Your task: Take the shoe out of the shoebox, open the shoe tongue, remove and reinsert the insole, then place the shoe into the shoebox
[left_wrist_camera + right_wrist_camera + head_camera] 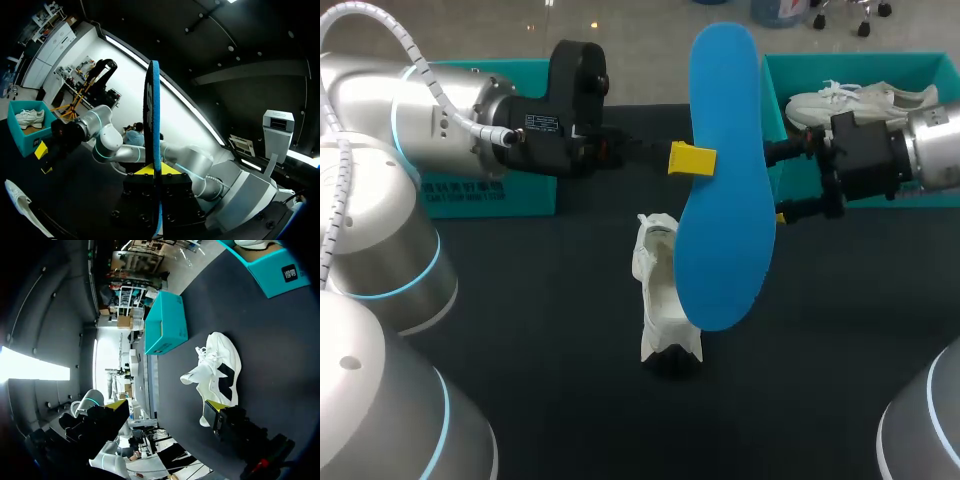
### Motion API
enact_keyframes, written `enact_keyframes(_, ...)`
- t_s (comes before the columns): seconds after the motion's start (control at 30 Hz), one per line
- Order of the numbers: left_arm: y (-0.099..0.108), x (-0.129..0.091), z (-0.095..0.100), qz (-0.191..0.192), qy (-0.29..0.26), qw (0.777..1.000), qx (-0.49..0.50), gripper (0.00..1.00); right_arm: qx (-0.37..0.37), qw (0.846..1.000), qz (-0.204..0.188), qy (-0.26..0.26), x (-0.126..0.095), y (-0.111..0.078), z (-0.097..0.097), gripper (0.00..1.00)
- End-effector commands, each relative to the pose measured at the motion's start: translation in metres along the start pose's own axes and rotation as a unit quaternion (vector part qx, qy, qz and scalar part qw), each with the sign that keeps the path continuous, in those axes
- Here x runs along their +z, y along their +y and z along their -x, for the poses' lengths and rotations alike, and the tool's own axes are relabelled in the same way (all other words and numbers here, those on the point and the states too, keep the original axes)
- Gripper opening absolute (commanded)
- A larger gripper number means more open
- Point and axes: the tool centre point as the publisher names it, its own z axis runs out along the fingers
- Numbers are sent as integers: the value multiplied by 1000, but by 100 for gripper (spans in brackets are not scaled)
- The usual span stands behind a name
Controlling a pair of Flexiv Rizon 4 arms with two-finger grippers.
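The left gripper (694,158) is pinched on the blue insole (720,130) about halfway along it. One yellow tip shows on the near face. The left wrist view has the insole edge-on, squeezed between both fingers. The insole stands upright in the centre of the head view, broader end down and clear of the black table (520,350), probably so it can be lowered end-first into the shoe.

The right gripper (792,182) sits at centre right, fingers spread wide and holding nothing, just beside the insole's far edge. It looks poised to steady the insole or the shoe.

The white shoe (660,300) rests on the table at lower centre, directly under the insole, with its tongue apparently pulled out. It is outside the shoebox (930,70) at upper right, where a second white shoe (860,98) lies. A teal box (470,190) sits at the left, behind the left arm.
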Motion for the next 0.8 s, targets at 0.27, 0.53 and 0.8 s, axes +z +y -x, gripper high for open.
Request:
enact_keyframes(0.27,1,1,1,-1,0,1000,0,0,-31,998,23,42,-15,0,-19,100)
enact_keyframes(0.53,1,1,1,-1,0,1000,0,0,-76,991,44,105,-39,10,-59,100)
enact_keyframes(0.8,1,1,1,-1,0,1000,0,0,-107,985,26,134,-45,12,-80,100)
